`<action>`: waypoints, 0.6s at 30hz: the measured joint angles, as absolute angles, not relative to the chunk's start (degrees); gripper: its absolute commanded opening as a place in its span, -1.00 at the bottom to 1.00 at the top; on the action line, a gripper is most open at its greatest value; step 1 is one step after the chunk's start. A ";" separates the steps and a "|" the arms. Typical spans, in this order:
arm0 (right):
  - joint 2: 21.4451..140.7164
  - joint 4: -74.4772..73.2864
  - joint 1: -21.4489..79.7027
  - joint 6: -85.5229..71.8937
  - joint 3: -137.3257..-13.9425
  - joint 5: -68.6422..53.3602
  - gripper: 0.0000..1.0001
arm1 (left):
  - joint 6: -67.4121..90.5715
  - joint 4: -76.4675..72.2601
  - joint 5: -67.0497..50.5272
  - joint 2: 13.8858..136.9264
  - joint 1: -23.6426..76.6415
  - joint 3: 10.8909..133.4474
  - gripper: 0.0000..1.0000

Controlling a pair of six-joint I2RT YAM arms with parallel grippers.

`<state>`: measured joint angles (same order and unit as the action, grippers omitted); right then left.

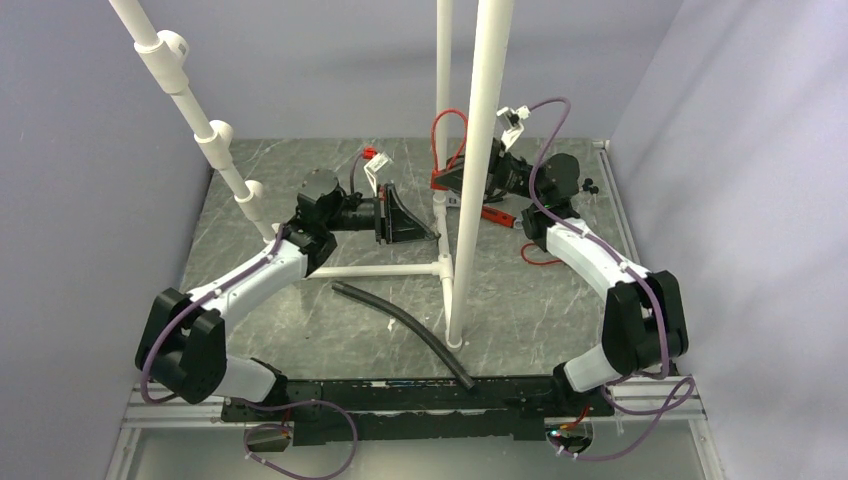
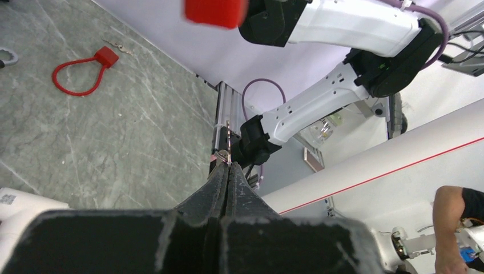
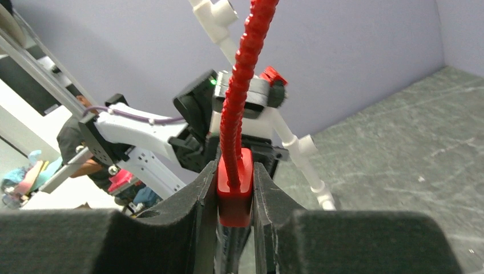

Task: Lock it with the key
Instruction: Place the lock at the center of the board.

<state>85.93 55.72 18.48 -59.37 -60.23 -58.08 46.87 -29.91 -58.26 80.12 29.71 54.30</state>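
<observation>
No legible text, labels or numbers anywhere

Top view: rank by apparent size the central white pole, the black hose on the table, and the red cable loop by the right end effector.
1. White pole, though it rises toward the camera, which enlarges it.
2. Black hose.
3. Red cable loop, partly hidden.

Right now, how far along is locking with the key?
Done: right hand clamps the red lock, left hand pinches what looks like a small key. In hand: lock and key held apart, off the table. Left: put the lock down.
</observation>
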 measured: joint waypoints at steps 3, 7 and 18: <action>83.68 48.51 16.25 -54.65 -57.78 -61.45 -1.00 | 42.57 -25.39 -58.17 78.76 29.71 54.30 -1.00; 79.09 24.82 10.98 -36.27 -57.74 -66.65 -1.00 | 35.88 -17.85 -58.06 77.93 29.71 54.35 -1.00; 80.03 -58.98 -7.03 46.59 -65.56 -52.21 -1.00 | 29.54 -10.66 -58.00 77.95 29.71 54.37 -1.00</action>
